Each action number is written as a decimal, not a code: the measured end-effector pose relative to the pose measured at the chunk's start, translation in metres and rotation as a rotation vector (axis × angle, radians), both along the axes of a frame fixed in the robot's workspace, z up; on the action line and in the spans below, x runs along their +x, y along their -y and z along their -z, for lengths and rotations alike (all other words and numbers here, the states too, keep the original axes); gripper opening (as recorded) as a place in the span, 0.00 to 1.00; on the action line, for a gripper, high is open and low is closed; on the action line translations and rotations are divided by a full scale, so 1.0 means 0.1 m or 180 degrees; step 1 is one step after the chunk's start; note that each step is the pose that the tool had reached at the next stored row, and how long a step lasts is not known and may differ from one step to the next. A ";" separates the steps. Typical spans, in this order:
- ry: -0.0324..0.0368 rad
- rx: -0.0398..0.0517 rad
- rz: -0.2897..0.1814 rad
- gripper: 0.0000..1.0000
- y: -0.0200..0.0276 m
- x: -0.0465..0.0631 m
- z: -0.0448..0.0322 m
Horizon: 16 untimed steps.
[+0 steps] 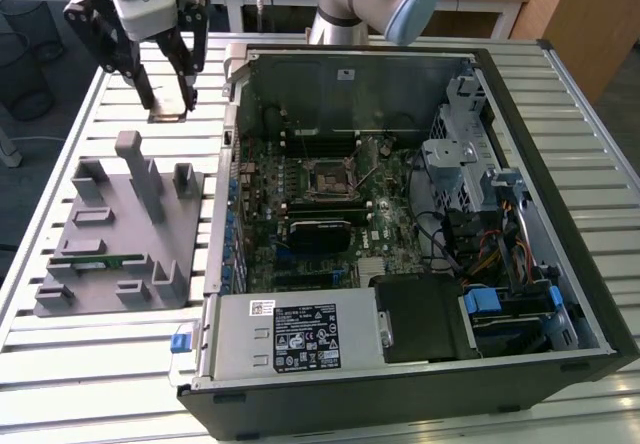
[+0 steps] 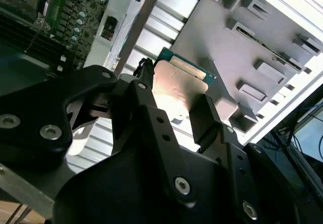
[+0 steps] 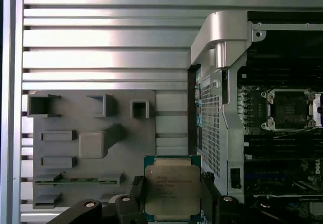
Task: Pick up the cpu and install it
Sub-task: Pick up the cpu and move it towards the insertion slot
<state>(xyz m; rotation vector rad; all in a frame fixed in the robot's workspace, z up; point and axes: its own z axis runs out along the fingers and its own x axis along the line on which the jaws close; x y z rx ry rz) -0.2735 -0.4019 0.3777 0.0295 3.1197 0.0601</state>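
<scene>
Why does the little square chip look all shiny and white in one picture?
In the second wrist view, light glares off the metal top of the cpu, washing it pale, and the claw gripping it looks dark; in the first wrist view the cpu is evenly lit, while the slatted table gleams in bright stripes.

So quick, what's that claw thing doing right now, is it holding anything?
Gripper: closed on the cpu, gripping it by two opposite edges.
</scene>
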 end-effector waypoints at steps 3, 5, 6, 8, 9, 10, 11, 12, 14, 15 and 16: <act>0.0000 0.0000 0.0000 0.53 0.000 0.09 -0.001; 0.0000 0.0000 0.0000 0.53 0.000 0.15 0.000; 0.0000 0.0000 0.0000 0.53 0.000 0.18 0.000; 0.0000 0.0000 0.0000 0.53 0.000 0.24 0.000; 0.0000 0.0000 0.0000 0.53 0.000 0.27 0.000; 0.0000 0.0000 0.0000 0.53 0.000 0.31 -0.001; 0.0000 0.0000 0.0000 0.53 0.000 0.34 -0.001; 0.0000 0.0000 0.0000 0.53 0.000 0.37 0.000; 0.0000 0.0000 0.0000 0.53 0.000 0.43 0.000; 0.0000 0.0000 0.0000 0.53 0.000 0.46 0.000; 0.0000 0.0000 0.0000 0.53 0.000 0.50 0.000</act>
